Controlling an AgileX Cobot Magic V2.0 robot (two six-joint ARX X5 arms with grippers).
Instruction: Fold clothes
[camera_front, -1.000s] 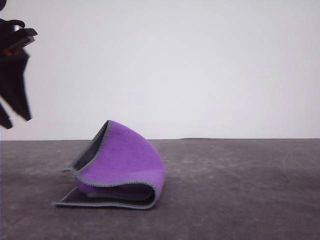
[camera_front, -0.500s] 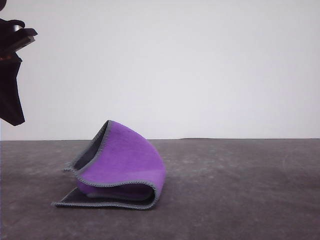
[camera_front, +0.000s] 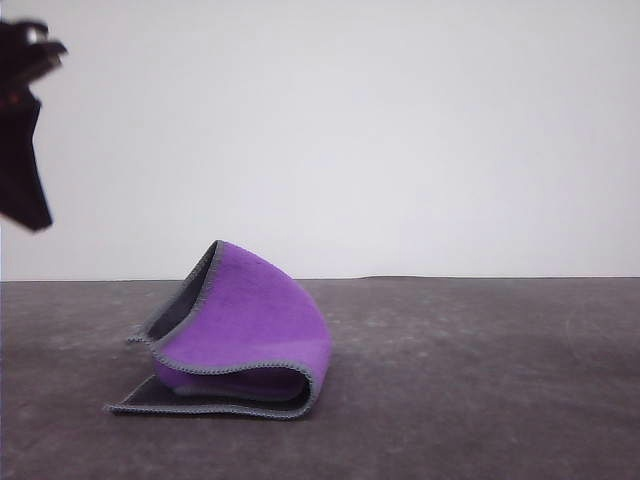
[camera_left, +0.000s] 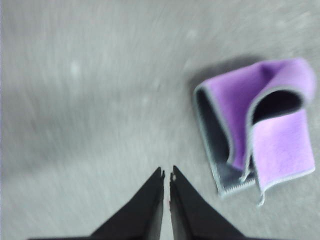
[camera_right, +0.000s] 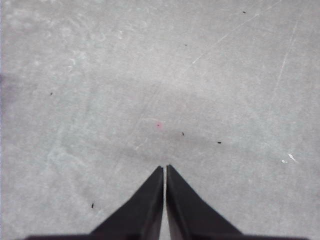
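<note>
We are looking at the cloth lying on the grey surface left of centre, loosely doubled with its purple face bulging up in an open loop over a flat charcoal layer, so we are judging it light, soft and springy enough to keep puffing open unless pressed flat. Both our left gripper, raised well clear at the far left, and our right gripper over bare surface are holding their jaws closed and empty. We are reckoning the raised stitched edge at the back offers the best pinch.
</note>
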